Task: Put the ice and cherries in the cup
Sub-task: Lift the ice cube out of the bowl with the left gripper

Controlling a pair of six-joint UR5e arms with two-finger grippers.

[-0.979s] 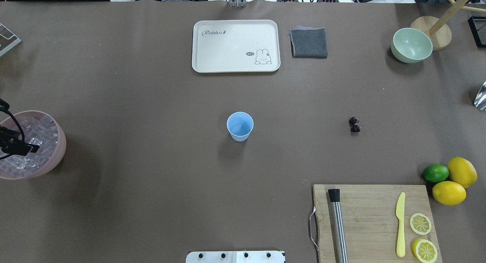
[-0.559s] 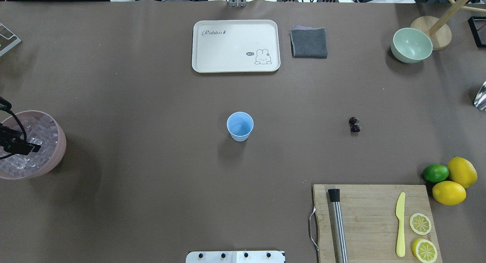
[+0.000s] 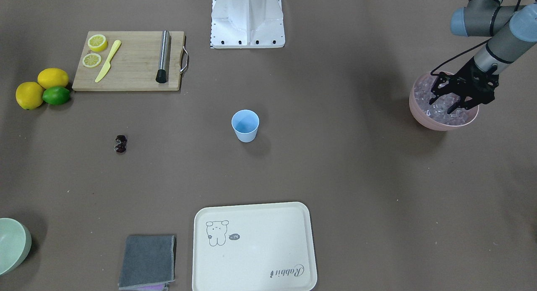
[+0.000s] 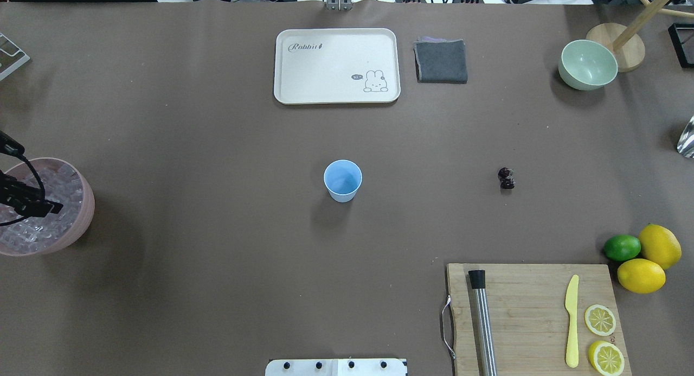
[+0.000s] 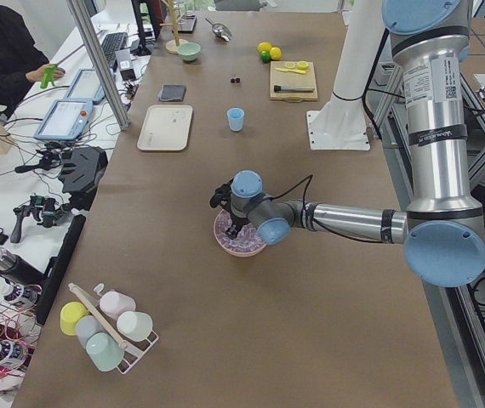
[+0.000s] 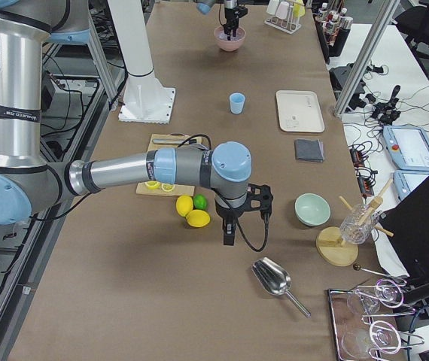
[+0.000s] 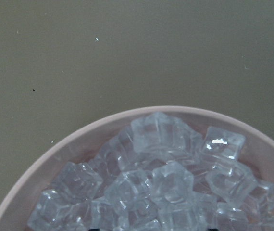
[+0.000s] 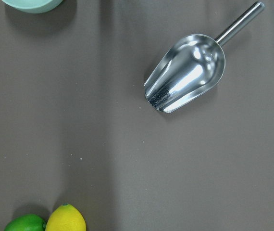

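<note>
The light-blue cup (image 4: pixel 342 179) stands upright mid-table, nothing showing inside; it also shows in the front view (image 3: pixel 245 125). The dark cherries (image 4: pixel 506 178) lie on the table to its right. The ice (image 7: pixel 166 183) is heaped in a pink bowl (image 3: pixel 423 116) at the table's left end. My left gripper (image 3: pixel 442 107) hangs open just over the ice, its fingers spread and pointing down into the bowl. My right gripper (image 6: pixel 228 235) shows only in the exterior right view, low over the table between the lemons and a metal scoop; it is wide open.
A metal scoop (image 8: pixel 185 72) lies at the right end. Two lemons (image 4: pixel 650 262) and a lime (image 4: pixel 622 247) sit beside a cutting board (image 4: pixel 520 311) with a knife, lemon slices and a steel muddler. A tray (image 4: pixel 336 65), grey cloth (image 4: pixel 441 60) and pale-green bowl (image 4: pixel 587 64) line the far side.
My left gripper has come down a little over the ice bowl. Cup and cherries have not moved.
</note>
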